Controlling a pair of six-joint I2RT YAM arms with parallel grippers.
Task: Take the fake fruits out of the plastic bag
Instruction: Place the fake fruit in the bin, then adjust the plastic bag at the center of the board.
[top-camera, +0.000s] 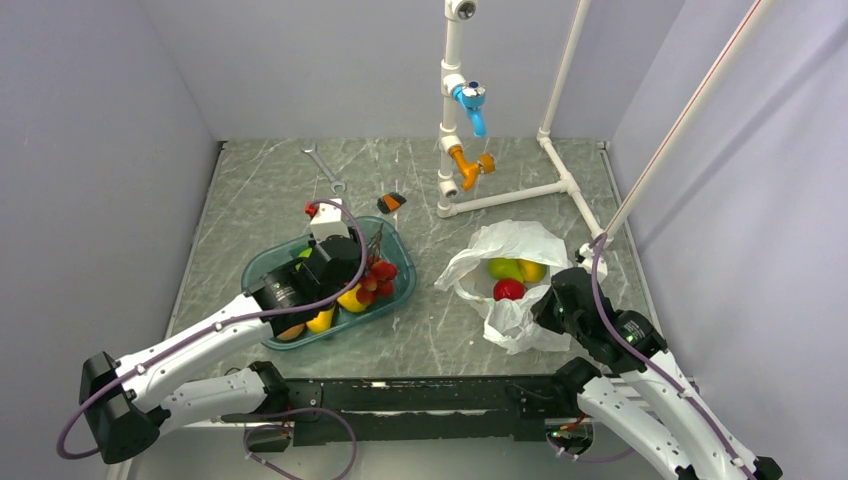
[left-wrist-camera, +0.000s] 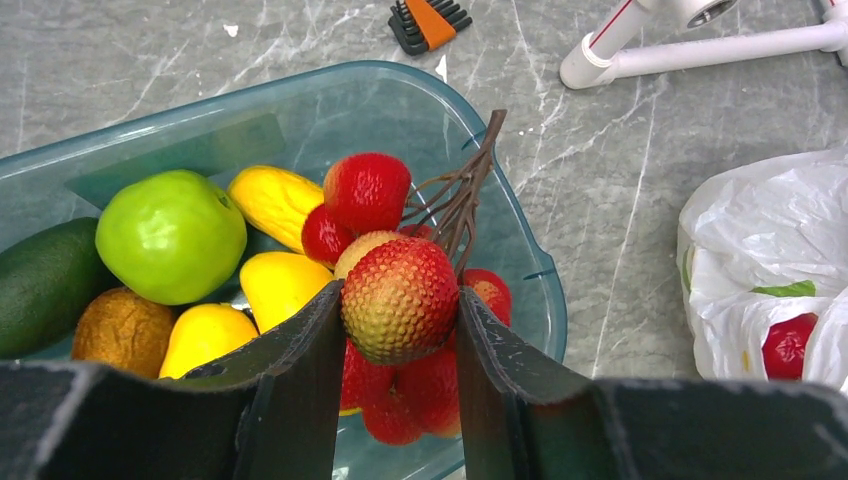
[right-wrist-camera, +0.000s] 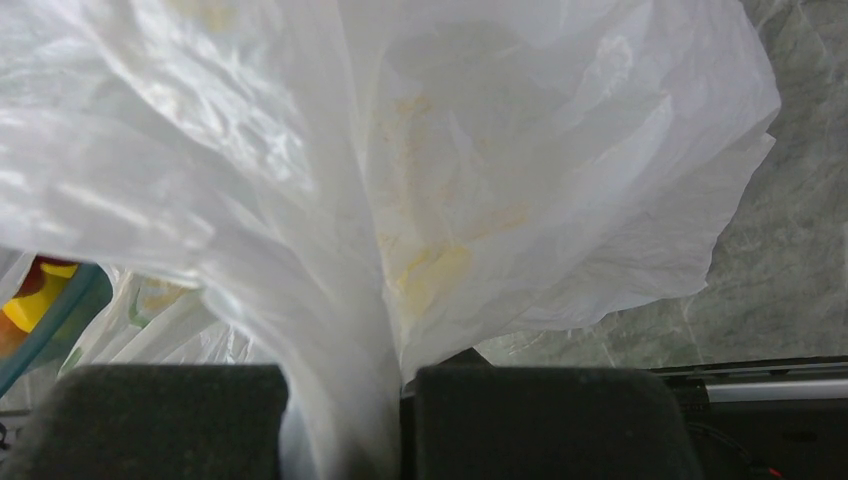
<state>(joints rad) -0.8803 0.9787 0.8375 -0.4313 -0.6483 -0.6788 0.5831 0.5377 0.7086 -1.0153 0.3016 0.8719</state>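
My right hand (right-wrist-camera: 400, 385) is pressed together on a fold of the thin, translucent white plastic bag (right-wrist-camera: 520, 150), pinching its near edge. My left hand (left-wrist-camera: 400, 295) grips the cluster of small red berries (left-wrist-camera: 367, 190), with one berry between the two fingers, over the teal plastic tray (left-wrist-camera: 545, 300). In the tray lie a round green fruit (left-wrist-camera: 170, 235), long yellow fruits (left-wrist-camera: 275, 200) and a dark green avocado (left-wrist-camera: 45, 285). To the right, the bag lies open on the grey marble desk (top-camera: 440, 320). Inside I see a red apple (top-camera: 509, 290), a green pear (top-camera: 503, 268) and a yellow-orange round fruit (top-camera: 532, 270). Behind them stands a white pipe frame (top-camera: 510, 192).
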